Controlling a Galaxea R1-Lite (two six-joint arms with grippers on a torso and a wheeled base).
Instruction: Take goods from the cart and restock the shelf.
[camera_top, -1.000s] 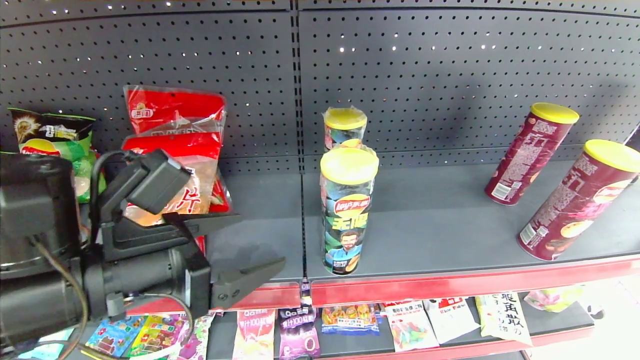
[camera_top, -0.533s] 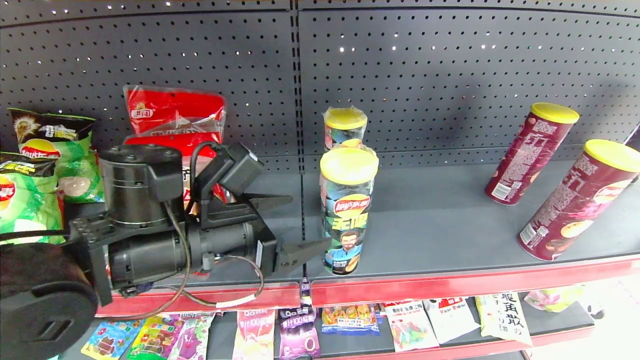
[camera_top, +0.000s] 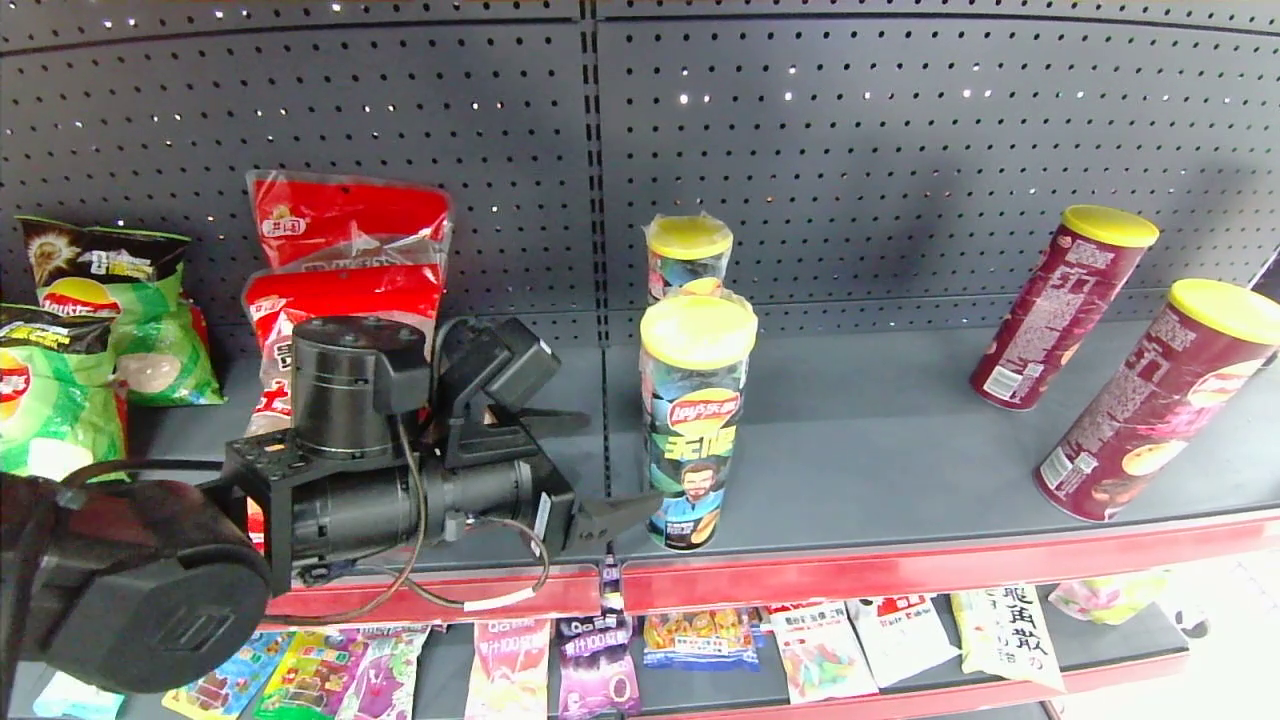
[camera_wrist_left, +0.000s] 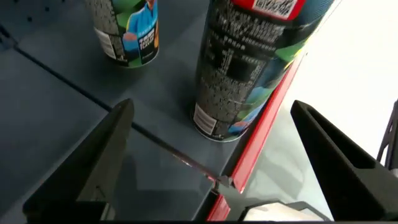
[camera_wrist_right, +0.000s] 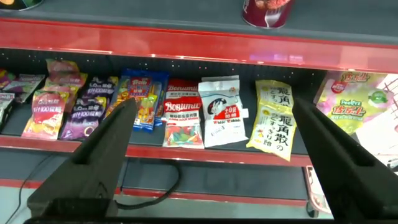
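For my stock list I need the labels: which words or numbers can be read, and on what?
None can be quoted with certainty.
Green can: stylised logo and characters, unclear.
Maroon cans: fine print, too small.
Red bags: large characters, partly covered.
Lower-shelf packets: blurred.

the back of the shelf (camera_top: 870, 440) is a dark grey metal panel (camera_top: 900, 150) full of small round holes. it is made of two parts that meet at a vertical seam (camera_top: 590, 200). through some holes near the top, small points of light (camera_top: 740, 97) shine. the shelf board itself is flat, dark grey and matte, with a red strip (camera_top: 900, 565) along its front edge. under it there is a lower board (camera_top: 1150, 628) of the same grey, also with a red edge. at the lower right corner a very bright, pale floor (camera_top: 1220, 685) shows.
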